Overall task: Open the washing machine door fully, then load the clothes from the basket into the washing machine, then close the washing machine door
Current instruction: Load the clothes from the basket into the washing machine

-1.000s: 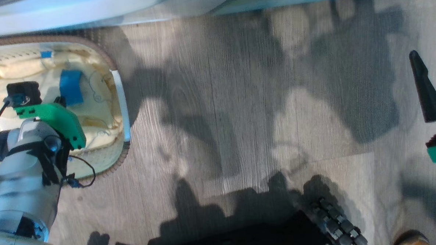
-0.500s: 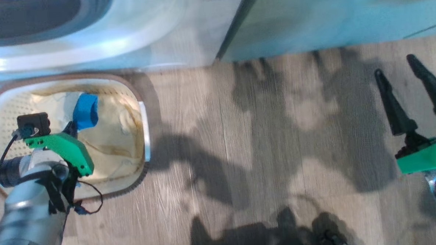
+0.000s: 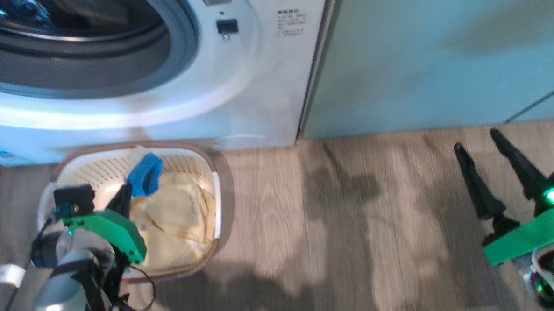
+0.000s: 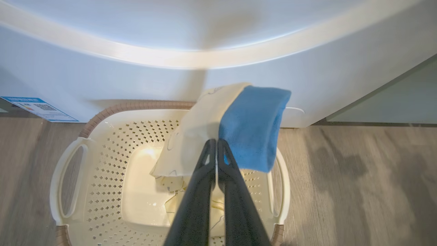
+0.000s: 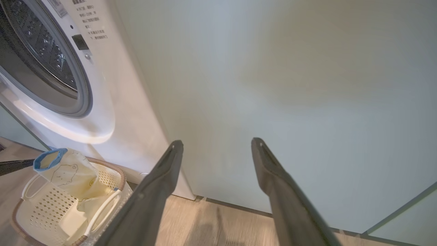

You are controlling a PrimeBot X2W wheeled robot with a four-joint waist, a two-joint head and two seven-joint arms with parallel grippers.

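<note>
My left gripper (image 4: 216, 147) is shut on a pale yellow garment with a blue band (image 4: 252, 131), holding that end up above the basket (image 4: 102, 164). The rest of the clothes (image 3: 177, 216) trail down into the cream basket (image 3: 178, 148), which stands on the floor against the washing machine (image 3: 255, 81). In the head view the left gripper (image 3: 126, 192) is over the basket's left half. The washer's round opening with its grey gasket (image 3: 178, 43) is uncovered; the door is out of view. My right gripper (image 3: 477, 139) hangs open and empty far right, facing the cabinet (image 5: 273, 85).
Pale green cabinet fronts (image 3: 441, 55) stand right of the washer. Grey wood-look floor (image 3: 331, 218) stretches between the basket and my right arm. A blue sticker (image 4: 37, 108) marks the washer's lower left corner.
The head camera has tilted up, bringing the washer's opening and cabinet into view. The garment's blue end has risen out of the basket with the shut left gripper.
</note>
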